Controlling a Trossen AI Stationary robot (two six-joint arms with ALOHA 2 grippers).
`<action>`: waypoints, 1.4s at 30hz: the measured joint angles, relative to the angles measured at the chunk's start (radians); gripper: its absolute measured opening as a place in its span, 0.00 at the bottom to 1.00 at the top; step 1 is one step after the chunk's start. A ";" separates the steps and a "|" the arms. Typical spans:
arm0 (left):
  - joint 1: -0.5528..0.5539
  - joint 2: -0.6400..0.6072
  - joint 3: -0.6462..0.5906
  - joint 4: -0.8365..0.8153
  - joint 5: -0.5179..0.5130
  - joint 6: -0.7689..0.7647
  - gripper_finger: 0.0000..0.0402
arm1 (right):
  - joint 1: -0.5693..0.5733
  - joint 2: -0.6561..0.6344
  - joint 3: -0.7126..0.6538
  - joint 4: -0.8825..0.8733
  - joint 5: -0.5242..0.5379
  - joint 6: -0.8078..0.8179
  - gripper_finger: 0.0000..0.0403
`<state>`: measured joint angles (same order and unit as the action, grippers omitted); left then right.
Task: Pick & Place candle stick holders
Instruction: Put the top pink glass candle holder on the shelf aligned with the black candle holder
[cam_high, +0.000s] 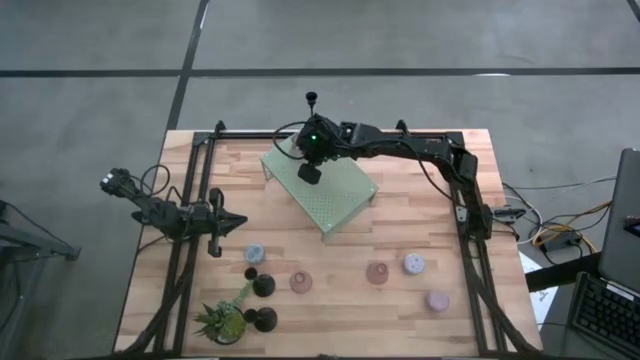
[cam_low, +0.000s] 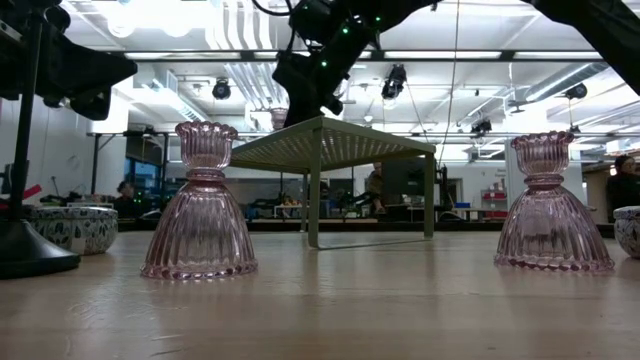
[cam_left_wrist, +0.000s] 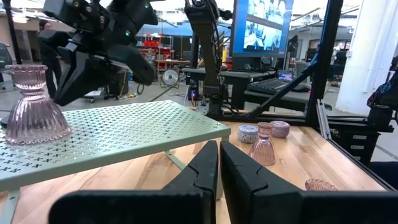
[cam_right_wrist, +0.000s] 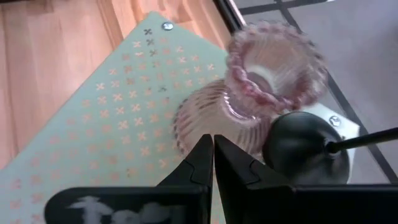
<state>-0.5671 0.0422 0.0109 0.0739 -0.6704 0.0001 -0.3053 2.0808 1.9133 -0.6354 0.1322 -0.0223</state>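
A ribbed pink glass candle holder (cam_right_wrist: 249, 99) and a black round-based stemmed holder (cam_right_wrist: 308, 146) stand on the pale green perforated metal stand (cam_high: 325, 185), at its far corner. The right hand (cam_right_wrist: 212, 152) hovers above them, fingers together and empty, so a placement looks finished. Next it must fetch another holder from the wooden counter (cam_high: 400, 320). The left hand (cam_left_wrist: 219, 163), fingers together, waits left of the stand.

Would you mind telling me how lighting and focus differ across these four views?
High view: even, soft light, faint shadow beside the green perforated stand. Low view: bright ceiling lights behind, so the right gripper is a dark silhouette and the pink glass candle holder glows. Left wrist view: glaring monitor. Right wrist view: the black holder's base is blurred.
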 joint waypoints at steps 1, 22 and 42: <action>0.000 0.000 0.000 0.000 0.000 0.000 0.05 | -0.002 0.000 0.000 0.000 0.001 -0.002 0.02; 0.000 0.000 0.000 0.000 0.000 0.000 0.05 | -0.007 0.005 -0.012 0.001 -0.007 0.019 0.02; 0.000 0.000 0.000 0.000 0.000 0.000 0.05 | -0.003 0.005 -0.019 0.063 -0.076 0.033 0.02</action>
<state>-0.5674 0.0419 0.0109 0.0740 -0.6701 0.0002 -0.3084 2.0861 1.8938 -0.5722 0.0563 0.0106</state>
